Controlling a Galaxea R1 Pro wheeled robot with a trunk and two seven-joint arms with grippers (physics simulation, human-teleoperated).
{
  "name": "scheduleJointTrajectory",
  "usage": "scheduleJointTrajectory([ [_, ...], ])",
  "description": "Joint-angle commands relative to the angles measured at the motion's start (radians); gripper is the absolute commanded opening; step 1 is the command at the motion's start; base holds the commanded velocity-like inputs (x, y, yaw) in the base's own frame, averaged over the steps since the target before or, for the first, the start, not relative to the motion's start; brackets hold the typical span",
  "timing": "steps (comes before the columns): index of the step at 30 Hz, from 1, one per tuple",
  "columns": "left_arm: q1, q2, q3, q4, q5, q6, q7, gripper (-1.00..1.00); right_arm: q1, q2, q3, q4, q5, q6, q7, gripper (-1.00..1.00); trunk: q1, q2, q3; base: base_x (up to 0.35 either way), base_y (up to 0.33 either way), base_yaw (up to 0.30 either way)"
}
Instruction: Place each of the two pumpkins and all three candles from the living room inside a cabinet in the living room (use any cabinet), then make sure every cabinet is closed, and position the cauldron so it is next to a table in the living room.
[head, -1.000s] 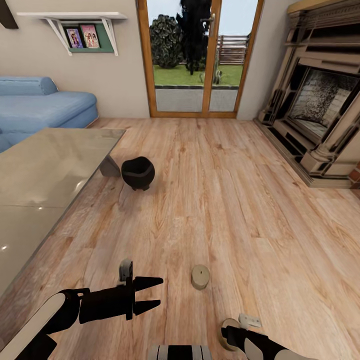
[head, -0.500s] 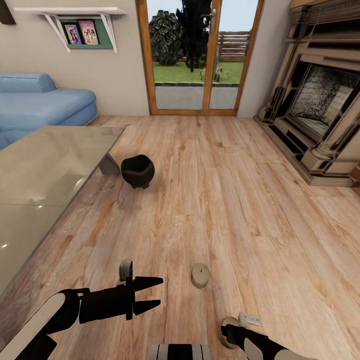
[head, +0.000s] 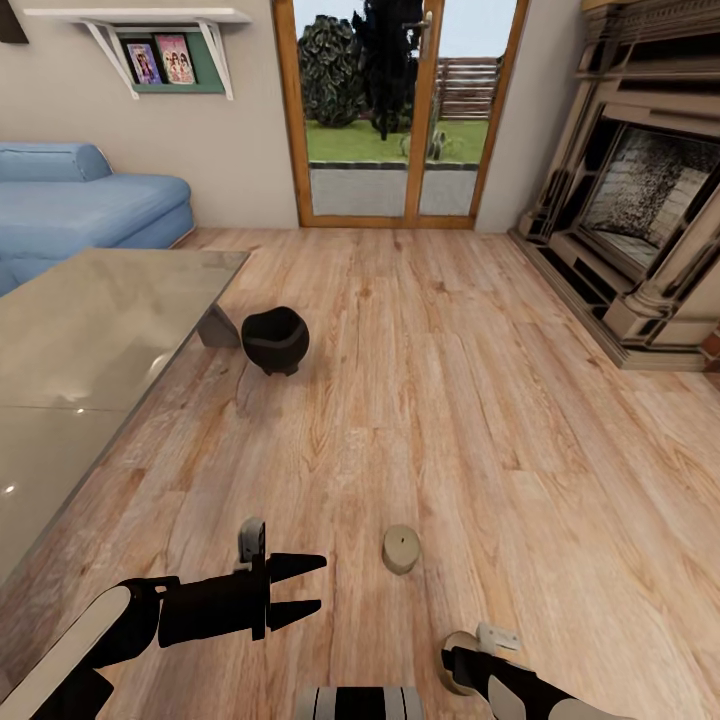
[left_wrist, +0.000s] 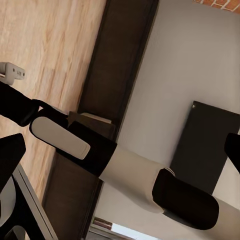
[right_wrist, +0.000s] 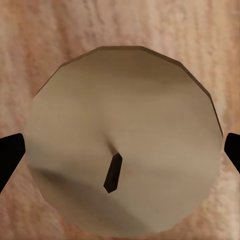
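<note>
— How many of each do we count?

— Two candles. One candle (head: 401, 549) stands upright on the floor (head: 480, 400) ahead of us, clear of both arms. The second candle (right_wrist: 122, 142) sits directly under our right gripper (head: 470, 665), and in the head view we see only a sliver of it at the arm's tip. One cauldron (head: 275, 341), black and round, stands on the floor just beside the far corner of the table (head: 90, 340).

— And the room?

— Light wood planks, off-white walls, a blue sofa (head: 80, 205) at the left, a glazed door (head: 400, 110) to the garden, and a fireplace (head: 640, 200) at the right. The left wrist view shows the dark cabinet (left_wrist: 115, 70) against the wall.

— How does the near candle look?

— Pale beige-tan wax, a faceted round top dished toward a short dark wick, upright.

— The hands?

— Our left gripper (head: 300, 590) hangs above the floor, fingers apart and empty. On the right, dark fingertips (right_wrist: 10, 155) show at either side of the candle, but we cannot tell whether they touch it.
</note>
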Motion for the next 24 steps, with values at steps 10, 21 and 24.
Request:
scheduleJointTrajectory([
  [10, 0.000, 0.000, 0.000, -0.001, 0.011, 0.001, 0.010, 1.00, 0.000, 0.000, 0.010, 0.003, -0.011, -0.004, -0.003, 1.00, 0.000, 0.000, -0.001, 0.000, 0.000, 0.000],
  [21, 0.000, 0.000, 0.005, 0.001, 0.011, 0.000, 0.010, 1.00, 0.000, 0.000, 0.010, 0.002, -0.011, -0.005, -0.003, -1.00, -0.001, 0.000, 0.011, 0.000, 0.000, 0.000],
  [24, 0.000, 0.001, 0.006, 0.002, 0.011, 0.000, 0.010, 1.00, 0.000, 0.000, 0.010, 0.002, -0.011, -0.005, -0.003, -1.00, -0.001, 0.000, 0.011, 0.000, 0.000, 0.000],
])
